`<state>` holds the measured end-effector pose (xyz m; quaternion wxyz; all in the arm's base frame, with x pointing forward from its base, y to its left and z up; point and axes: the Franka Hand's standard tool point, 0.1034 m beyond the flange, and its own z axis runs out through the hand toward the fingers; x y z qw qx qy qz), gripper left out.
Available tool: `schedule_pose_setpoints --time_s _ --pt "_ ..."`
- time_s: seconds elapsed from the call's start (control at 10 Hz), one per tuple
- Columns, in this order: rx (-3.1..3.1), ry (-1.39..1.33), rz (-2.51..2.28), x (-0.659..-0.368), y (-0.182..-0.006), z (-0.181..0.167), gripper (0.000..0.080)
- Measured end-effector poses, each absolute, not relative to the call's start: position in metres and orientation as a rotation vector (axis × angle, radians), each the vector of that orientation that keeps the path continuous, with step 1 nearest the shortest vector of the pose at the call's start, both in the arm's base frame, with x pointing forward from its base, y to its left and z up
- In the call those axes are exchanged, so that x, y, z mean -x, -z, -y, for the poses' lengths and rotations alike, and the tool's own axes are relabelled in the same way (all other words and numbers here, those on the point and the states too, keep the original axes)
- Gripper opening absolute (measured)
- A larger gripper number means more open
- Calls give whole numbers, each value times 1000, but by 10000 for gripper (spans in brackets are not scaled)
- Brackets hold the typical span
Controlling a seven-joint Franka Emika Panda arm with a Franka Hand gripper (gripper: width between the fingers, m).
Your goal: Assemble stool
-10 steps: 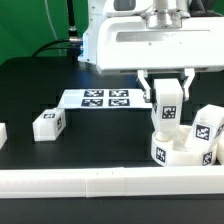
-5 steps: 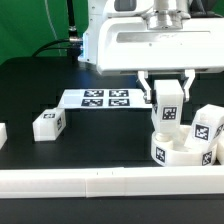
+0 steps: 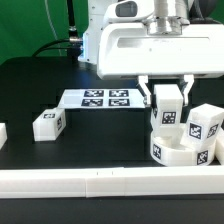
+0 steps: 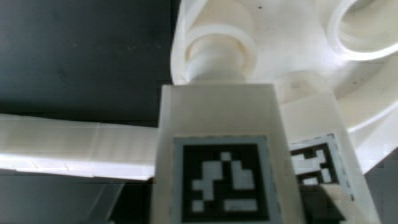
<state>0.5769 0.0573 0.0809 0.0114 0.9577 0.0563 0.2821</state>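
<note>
My gripper point(image 3: 168, 100) is shut on a white block leg point(image 3: 168, 110), held upright with its tag facing the camera. The leg's lower end meets the top of the round white seat point(image 3: 178, 152) at the exterior view's right. A second leg point(image 3: 204, 128) stands on the seat beside it. A third leg point(image 3: 47, 122) lies loose on the black table at the left. In the wrist view the held leg point(image 4: 222, 150) runs down to a round socket in the seat point(image 4: 267, 35). My fingertips show there at the bottom, on both sides of the held leg.
The marker board point(image 3: 100, 98) lies flat behind the loose leg. A long white rail point(image 3: 100, 182) runs along the table's front edge and also shows in the wrist view point(image 4: 71, 150). Another white piece point(image 3: 3, 134) sits at the far left edge.
The gripper has moved down slightly with the held leg. The seat has turned, and the second leg on it has shifted a little to the left.
</note>
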Motion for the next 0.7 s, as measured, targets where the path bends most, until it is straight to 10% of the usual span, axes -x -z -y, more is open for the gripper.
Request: schedule_pose_setpoints --time_s 0.4,0.7 --pt "-2996 -841 -186 -576 -78 -54 360" --pt "-3000 -822 -206 -579 -89 -54 638"
